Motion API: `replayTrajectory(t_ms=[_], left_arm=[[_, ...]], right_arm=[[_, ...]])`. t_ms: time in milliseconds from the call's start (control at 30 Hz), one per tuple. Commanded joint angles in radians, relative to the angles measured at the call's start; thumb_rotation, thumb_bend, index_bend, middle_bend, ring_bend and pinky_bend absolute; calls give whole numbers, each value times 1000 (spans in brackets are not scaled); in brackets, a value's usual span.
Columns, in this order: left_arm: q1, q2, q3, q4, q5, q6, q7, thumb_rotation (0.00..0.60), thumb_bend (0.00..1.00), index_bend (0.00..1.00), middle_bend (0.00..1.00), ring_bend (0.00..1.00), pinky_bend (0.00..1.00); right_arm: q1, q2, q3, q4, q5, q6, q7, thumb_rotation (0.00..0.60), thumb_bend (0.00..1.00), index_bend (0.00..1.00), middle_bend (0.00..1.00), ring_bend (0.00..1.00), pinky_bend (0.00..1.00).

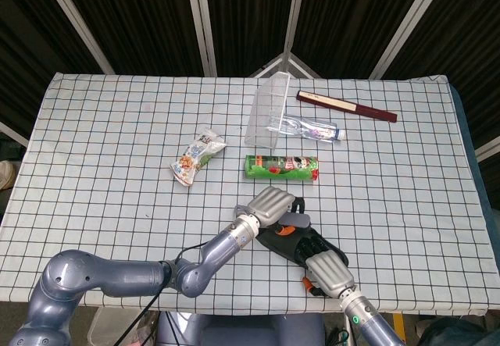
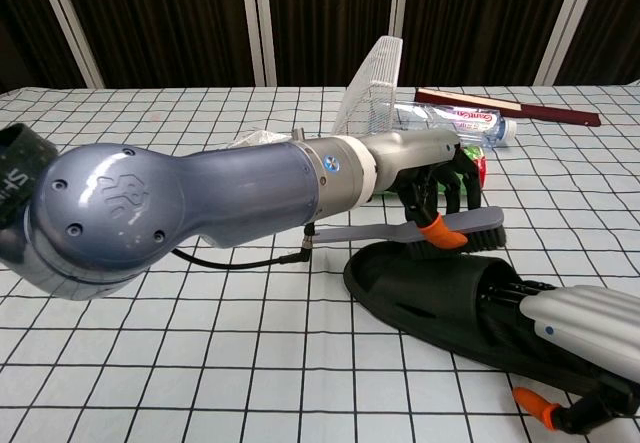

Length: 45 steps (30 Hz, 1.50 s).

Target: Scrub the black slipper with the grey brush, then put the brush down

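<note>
The left hand (image 2: 435, 178) grips the grey brush (image 2: 420, 229), its fingers (image 2: 428, 225) curled around the handle (one fingertip is orange), and holds the bristled head just above the black slipper (image 2: 440, 298). The slipper lies near the front edge of the checked tabletop (image 1: 117, 166). The right hand (image 1: 326, 269) has its fingers (image 2: 505, 298) tucked inside the slipper's strap, gripping it. Behind them lie a green packet (image 1: 281, 167), a water bottle (image 1: 312, 130) and a snack bag (image 1: 194, 156).
</note>
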Motion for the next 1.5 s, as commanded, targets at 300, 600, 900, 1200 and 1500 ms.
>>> replayTrajectory(t_ms=[300,600,900,1200,1500], left_arm=[[-10,93,51,-86,-111,-28,63,600,554,477,538,460,458],[-56,198,110,-207,-301,31,182,600,586,480,542,464,463],[-61,124,77,-157,-269,96,123,600,585,477,533,465,461],[-16,20,54,-59,-42,121,-24,600,564,471,528,466,454],[-1,28,65,-56,-15,73,-44,600,557,471,530,466,454]], right_arm=[[6,-6,-9,-4,0,6,-11,600,539,0,0,0,0],[15,-3,-8,-13,7,4,-12,600,539,0,0,0,0],[22,-2,-16,-25,16,3,-33,600,539,0,0,0,0],[31,-17,-19,-13,30,-8,-39,600,539,0,0,0,0],[41,-23,-19,-7,43,-11,-48,600,539,0,0,0,0]])
